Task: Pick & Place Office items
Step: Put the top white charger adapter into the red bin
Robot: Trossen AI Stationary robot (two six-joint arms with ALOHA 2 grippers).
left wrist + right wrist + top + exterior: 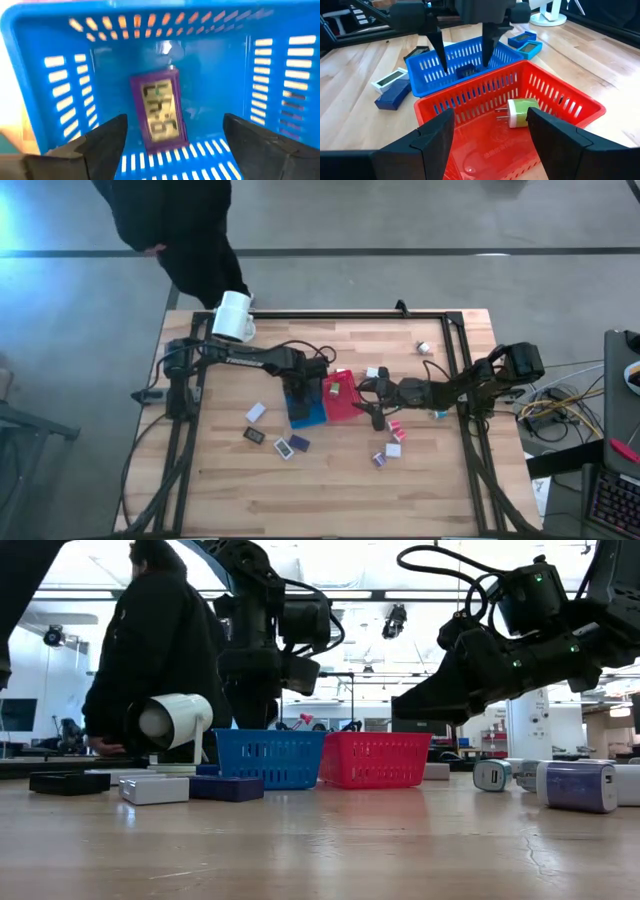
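Observation:
A flat purple-framed office item (pixel 160 112) lies on the floor of the blue basket (pixel 305 412). My left gripper (pixel 174 120) hangs above it, pointing down into the basket, open, one finger on each side and clear of the item. In the red basket (pixel 560 107) next to it lies a green-and-white plug piece (pixel 520 112). My right gripper (pixel 490 112) stands open at the red basket's right side, nearly level, with nothing between its fingers. More small items lie loose on the table: white (pixel 256 412), black (pixel 253 435), dark blue (pixel 299 443), pink (pixel 396 430).
A white lamp-like device stands upright at the table's far left. A person (pixel 170 220) stands beyond the far edge. Small pieces (pixel 393 449) (pixel 379 459) lie near the right arm, others (pixel 424 347) at the far right. A black frame (pixel 460 360) borders the table.

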